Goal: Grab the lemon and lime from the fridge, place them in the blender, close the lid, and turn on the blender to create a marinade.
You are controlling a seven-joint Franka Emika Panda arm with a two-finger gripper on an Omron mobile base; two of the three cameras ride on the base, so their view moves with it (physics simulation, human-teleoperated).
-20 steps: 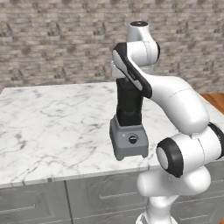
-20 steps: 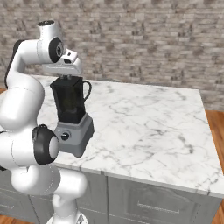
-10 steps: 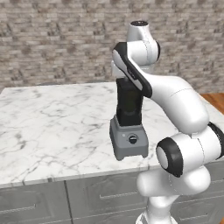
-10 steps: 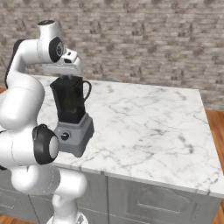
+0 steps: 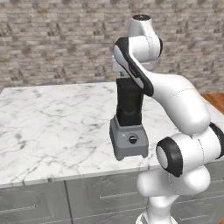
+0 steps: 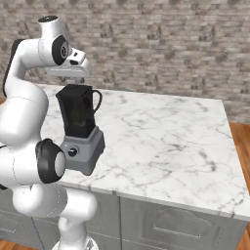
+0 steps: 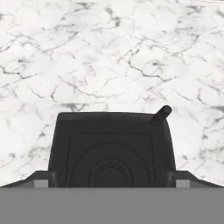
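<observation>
Blender (image 6: 80, 129) upright (black jar), countertop (image 6: 171, 141)

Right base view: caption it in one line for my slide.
White arm's hand poised directly above the black blender jar, which stands on the marble counter near its front edge, before a brick wall.

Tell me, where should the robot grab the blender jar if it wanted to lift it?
Probably by the handle on the jar, coming in from the open counter side. It is a thin loop standing clear of the jar wall, so the pincer could close around it. The jar itself looks too wide and tapering to pinch safely.
</observation>
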